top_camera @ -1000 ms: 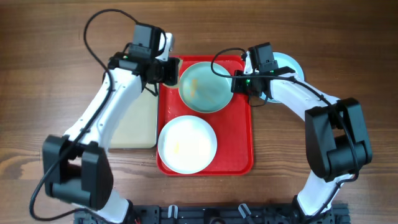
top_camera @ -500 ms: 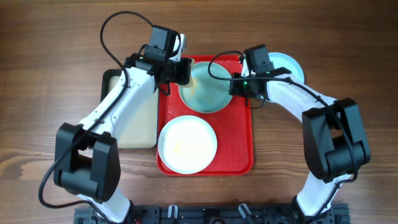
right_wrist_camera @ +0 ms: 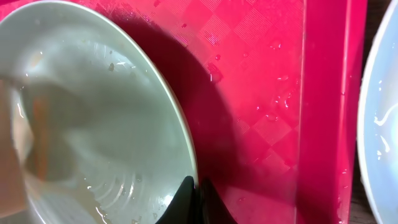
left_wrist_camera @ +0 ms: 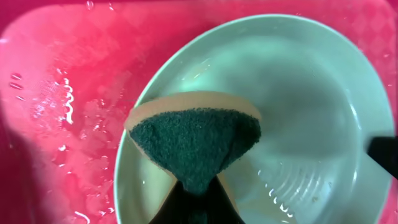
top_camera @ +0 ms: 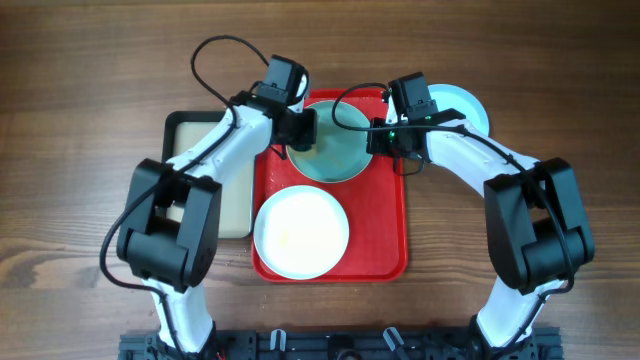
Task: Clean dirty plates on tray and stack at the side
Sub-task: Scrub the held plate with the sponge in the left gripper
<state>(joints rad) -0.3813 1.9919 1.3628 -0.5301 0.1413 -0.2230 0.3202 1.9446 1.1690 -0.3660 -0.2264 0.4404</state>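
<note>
Your left gripper (left_wrist_camera: 194, 202) is clamped on a folded, coarse green sponge (left_wrist_camera: 196, 140) just ahead. Your right gripper (right_wrist_camera: 194, 198) pinches the glossy round plate (right_wrist_camera: 93, 93) by its rim, above the wet checkered tray (right_wrist_camera: 261, 81).

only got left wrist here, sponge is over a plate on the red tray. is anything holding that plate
Observer: Yes. The right wrist view shows the right gripper shut on the right rim of the pale blue-green plate.
Operator: ok any more plates on the tray
Observer: One white plate lies on the red tray, nearer the robot's base, with a faint yellowish smear.
Operator: anything set at the side yet
Observer: One pale blue plate sits alone on the table, to the right of the tray.
</note>
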